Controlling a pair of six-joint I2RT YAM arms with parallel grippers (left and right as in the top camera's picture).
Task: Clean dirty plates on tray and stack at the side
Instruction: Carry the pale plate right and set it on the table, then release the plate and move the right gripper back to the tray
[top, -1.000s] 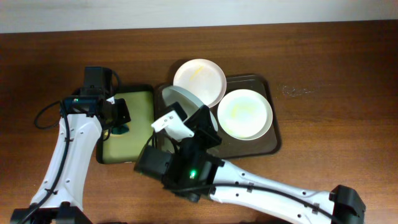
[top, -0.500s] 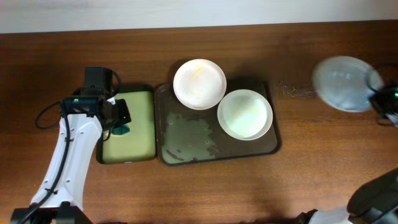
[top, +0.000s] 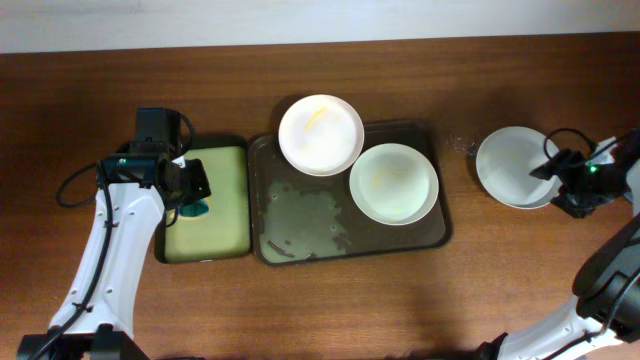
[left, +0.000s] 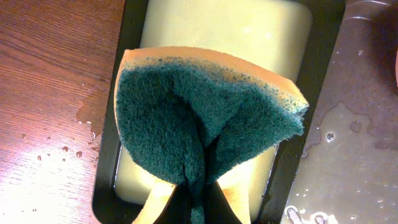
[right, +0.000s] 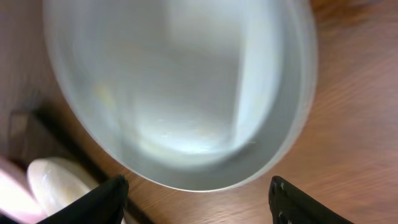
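Two white plates lie on the dark brown tray: one overhangs its far rim, the other sits at its right, both with faint yellow smears. A third plate rests on the bare table, right of the tray. My right gripper is at that plate's right rim, open; its black fingertips stand wide apart, one reaching in over the rim. My left gripper is shut on a green-and-yellow sponge over the small tray.
The small dark tray with a pale yellow-green inside lies just left of the brown tray. Water films the brown tray's floor. In the right wrist view, the tray's corner shows at the lower left.
My right arm swung a plate from over the tray to the table at the right, set it down and opened its jaws. The left arm and sponge stayed put.
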